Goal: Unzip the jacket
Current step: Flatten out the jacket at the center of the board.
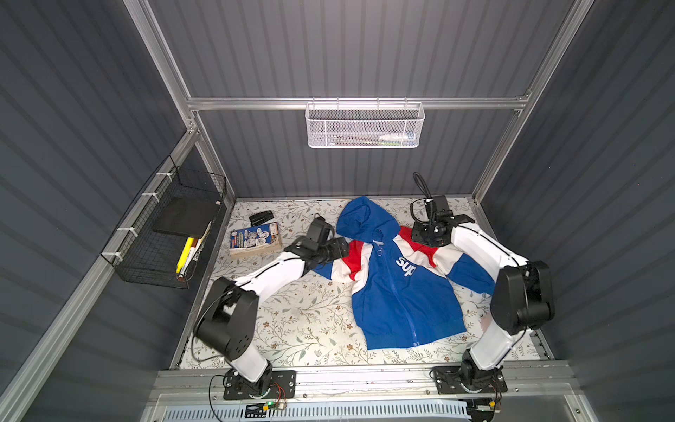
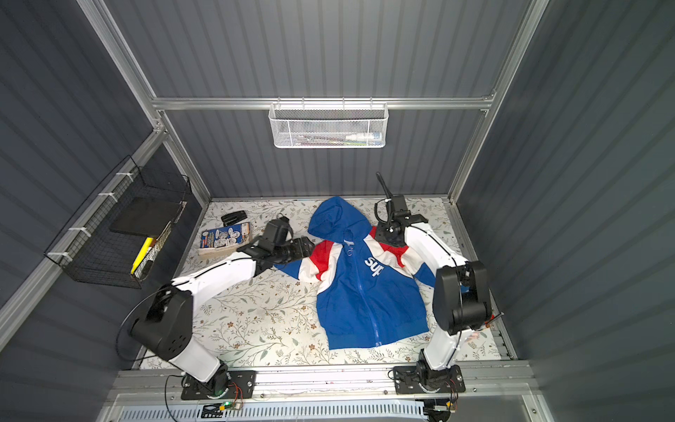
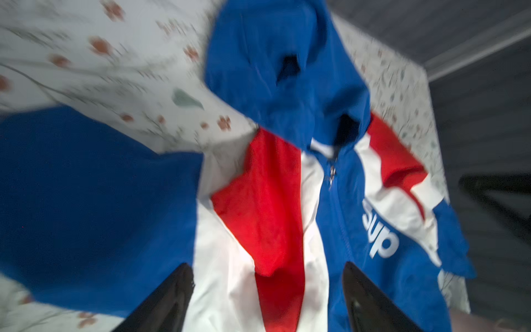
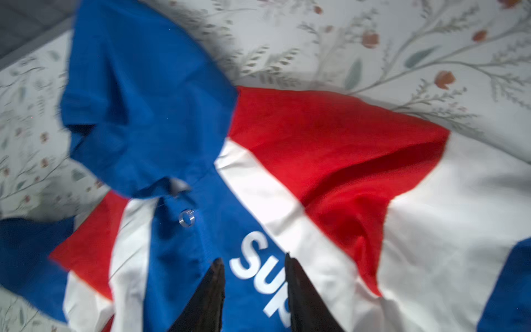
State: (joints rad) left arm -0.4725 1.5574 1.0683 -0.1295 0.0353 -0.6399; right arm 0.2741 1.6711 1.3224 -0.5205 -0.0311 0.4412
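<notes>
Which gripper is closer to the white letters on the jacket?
Right. The right gripper is just above the letters. The left gripper is farther off, over the jacket's other shoulder, across the zipper.

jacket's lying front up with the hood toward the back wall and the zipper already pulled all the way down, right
Not quite. The jacket does lie front up with the hood toward the back wall, but the zipper is closed: its pull sits at the top, just under the hood, as the left wrist view shows.
</notes>
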